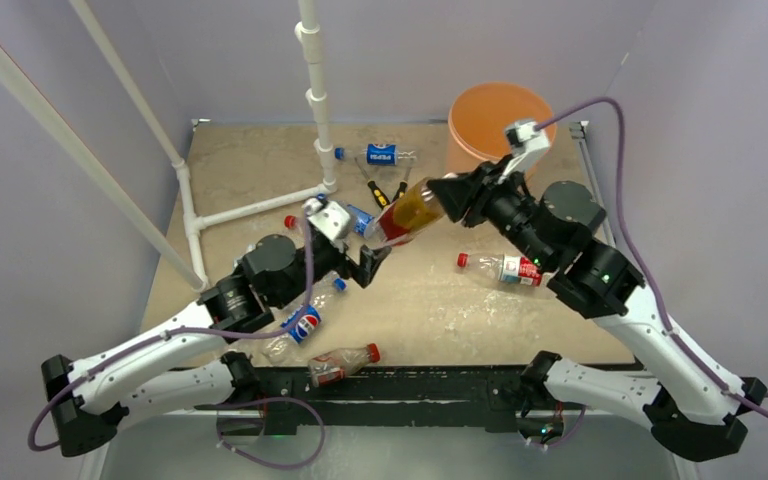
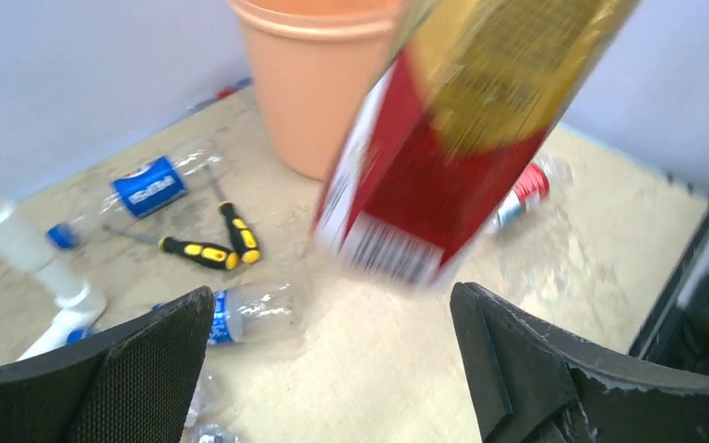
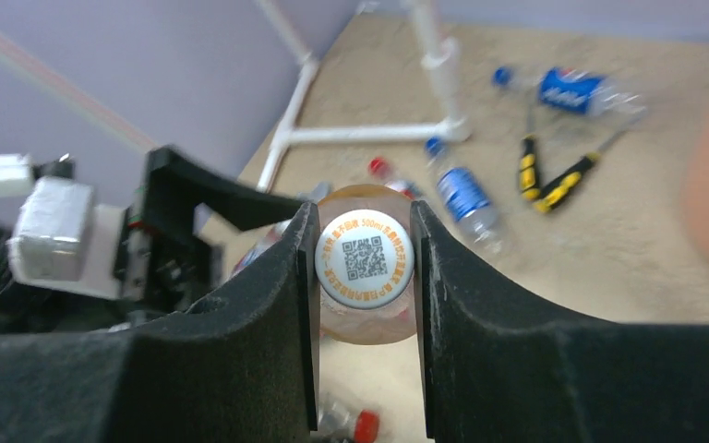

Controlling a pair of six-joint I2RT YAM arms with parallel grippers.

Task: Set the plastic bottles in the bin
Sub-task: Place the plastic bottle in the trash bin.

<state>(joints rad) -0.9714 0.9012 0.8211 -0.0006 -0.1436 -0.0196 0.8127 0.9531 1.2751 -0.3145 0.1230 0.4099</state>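
My right gripper (image 1: 447, 198) is shut on the white cap (image 3: 365, 259) of a plastic bottle with a red-gold label (image 1: 410, 213), held in the air and tilted down to the left. The same bottle (image 2: 452, 138) fills the top of the left wrist view. My left gripper (image 1: 375, 262) stands open just below that bottle's base, with nothing between its fingers (image 2: 517, 369). The orange bin (image 1: 500, 125) stands at the back right, behind the right gripper. More plastic bottles lie on the table: a blue-labelled one (image 1: 382, 154), a red-labelled one (image 1: 505, 267), a Pepsi one (image 1: 303, 322) and a red-capped one (image 1: 342, 362).
Yellow-and-black handled tools (image 1: 385, 192) lie between the blue-labelled bottle and the held one. A white pipe frame (image 1: 260, 205) stands at the back left, with an upright post (image 1: 317, 100). Grey walls close in the table on three sides.
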